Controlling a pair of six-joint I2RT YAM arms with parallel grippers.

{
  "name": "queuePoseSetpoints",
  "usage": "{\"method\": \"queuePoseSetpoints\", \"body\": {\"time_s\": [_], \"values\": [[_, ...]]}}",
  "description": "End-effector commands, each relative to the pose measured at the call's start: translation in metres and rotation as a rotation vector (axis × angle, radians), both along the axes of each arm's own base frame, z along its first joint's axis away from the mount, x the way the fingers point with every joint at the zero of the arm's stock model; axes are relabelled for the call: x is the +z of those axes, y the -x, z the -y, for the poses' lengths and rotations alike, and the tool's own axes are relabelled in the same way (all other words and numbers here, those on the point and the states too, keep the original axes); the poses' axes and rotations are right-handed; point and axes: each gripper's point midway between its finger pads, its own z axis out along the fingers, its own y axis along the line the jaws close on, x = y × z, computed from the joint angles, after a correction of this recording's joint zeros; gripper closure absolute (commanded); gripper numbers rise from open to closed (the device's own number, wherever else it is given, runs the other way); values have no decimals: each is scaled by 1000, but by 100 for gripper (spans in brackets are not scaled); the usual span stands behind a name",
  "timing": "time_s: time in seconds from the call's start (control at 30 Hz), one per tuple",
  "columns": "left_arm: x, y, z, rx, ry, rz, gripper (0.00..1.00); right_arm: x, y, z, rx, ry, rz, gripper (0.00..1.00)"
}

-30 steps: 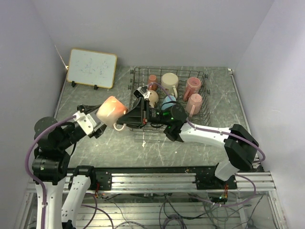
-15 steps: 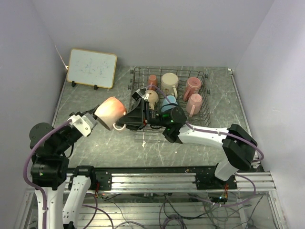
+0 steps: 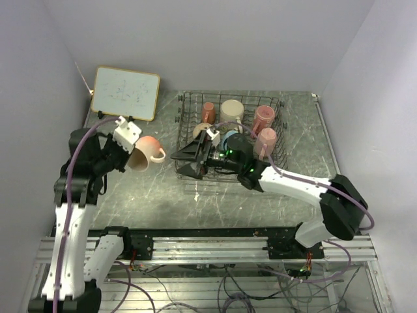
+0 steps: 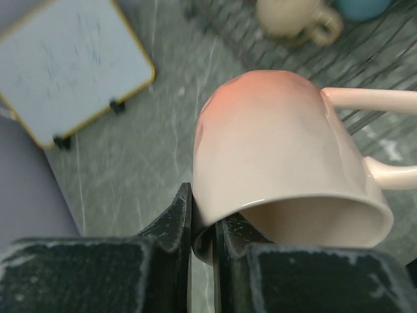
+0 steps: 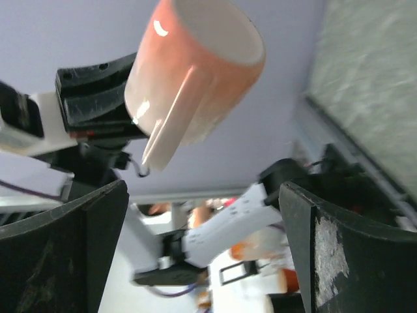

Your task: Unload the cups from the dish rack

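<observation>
A salmon-pink cup [image 3: 146, 151] hangs above the table left of the dish rack [image 3: 195, 95]. My left gripper [image 3: 130, 147] is shut on its rim, one finger inside and one outside [image 4: 203, 225]. The cup [image 4: 280, 163] lies tilted with its handle to the right. My right gripper [image 3: 186, 162] stands wide open at the rack's left edge, holding nothing and pointing at the cup [image 5: 195, 72]. Several cups are in the rack: a small salmon one [image 3: 208, 109], a cream one [image 3: 232, 112], two pink ones [image 3: 264, 117], a blue one [image 3: 229, 139] and a tan one [image 3: 202, 130].
A wood-framed whiteboard [image 3: 125, 93] stands at the back left, close behind the left arm. The right arm [image 3: 293, 186] reaches across the front of the rack. Grey walls close in on both sides.
The right gripper has opened and let go of the salmon-pink cup. The left gripper has shut on its rim and carried it left and back, away from the rack.
</observation>
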Motion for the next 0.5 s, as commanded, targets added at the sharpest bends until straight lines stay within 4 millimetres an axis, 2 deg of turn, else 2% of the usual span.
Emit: {"method": "queuePoseSetpoints", "body": {"time_s": [0.0,0.1,0.13,0.17,0.27,0.33,0.47], "values": [[-12,-26,-43,228,-118,-90,93,-41,-31,42,-159,305,96,0],[-41,-46,-62,323,-188,-226,93,-50,-55,71,-257,461,186,0],[-50,-53,-67,347,-210,-273,93,-40,-65,78,-283,499,246,0],[-59,-59,-71,363,-230,-322,93,-43,-73,86,-310,548,257,0],[-88,-78,-78,384,-289,-454,93,-36,-94,112,-372,712,373,0],[-112,-94,-84,404,-333,-539,93,-37,-104,129,-399,815,413,0],[-145,-123,-97,428,-387,-662,93,-33,-118,155,-426,967,487,0]]}}
